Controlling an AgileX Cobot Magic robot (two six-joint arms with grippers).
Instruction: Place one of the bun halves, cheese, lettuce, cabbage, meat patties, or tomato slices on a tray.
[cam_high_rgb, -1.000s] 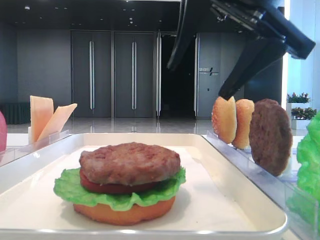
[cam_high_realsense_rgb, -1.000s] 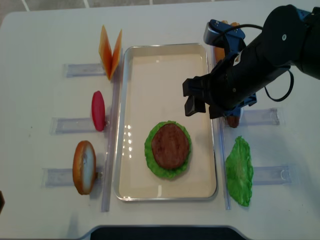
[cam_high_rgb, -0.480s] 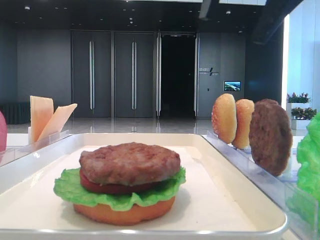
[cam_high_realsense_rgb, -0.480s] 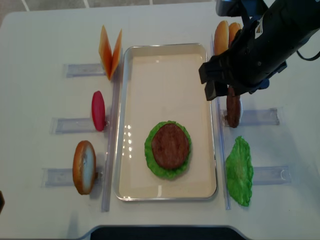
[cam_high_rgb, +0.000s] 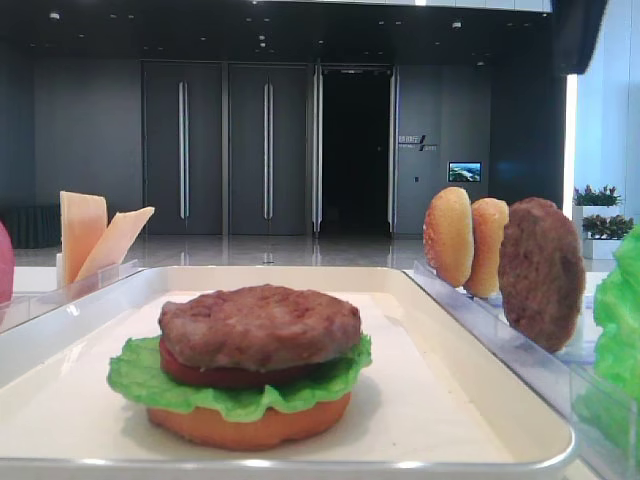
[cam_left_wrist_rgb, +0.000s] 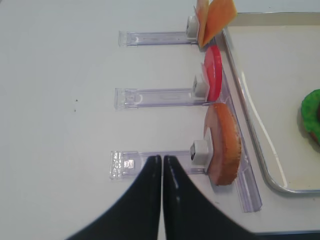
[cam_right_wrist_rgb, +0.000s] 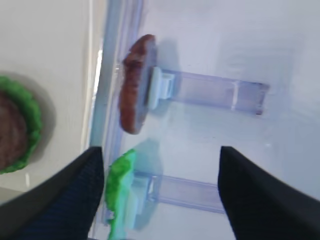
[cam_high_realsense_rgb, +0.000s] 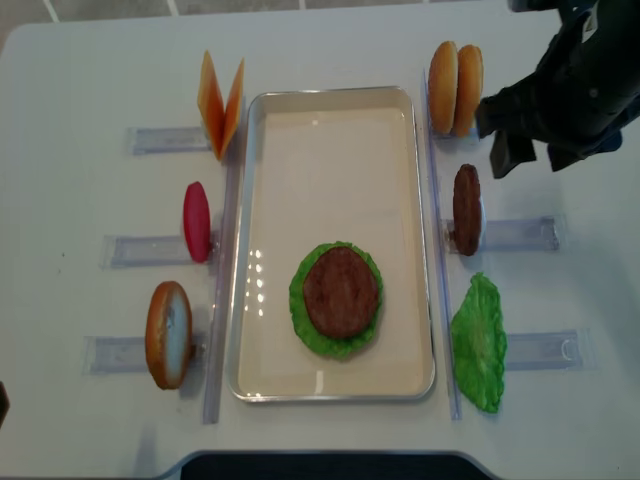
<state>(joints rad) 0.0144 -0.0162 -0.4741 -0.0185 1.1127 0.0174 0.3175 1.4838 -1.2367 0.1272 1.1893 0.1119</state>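
A half-built burger, with patty (cam_high_realsense_rgb: 341, 291) over tomato, lettuce (cam_high_realsense_rgb: 298, 300) and bun, sits at 6 o'clock on the tray (cam_high_realsense_rgb: 330, 102). The right gripper (cam_high_realsense_rgb: 507, 132), jaws wide and empty, hangs at 2 o'clock; the left gripper (cam_left_wrist_rgb: 162, 165) is closed, empty. Cheese (cam_high_realsense_rgb: 220, 101) and a top bun (cam_high_realsense_rgb: 454, 74) look left to add.

On the cream tray (cam_high_realsense_rgb: 262, 240) sits a stack: bun half (cam_high_rgb: 250, 425), lettuce (cam_high_rgb: 140, 375), tomato slice (cam_high_rgb: 235, 377), brown patty (cam_high_realsense_rgb: 341, 291) on top (rough-surfaced, lying flat).
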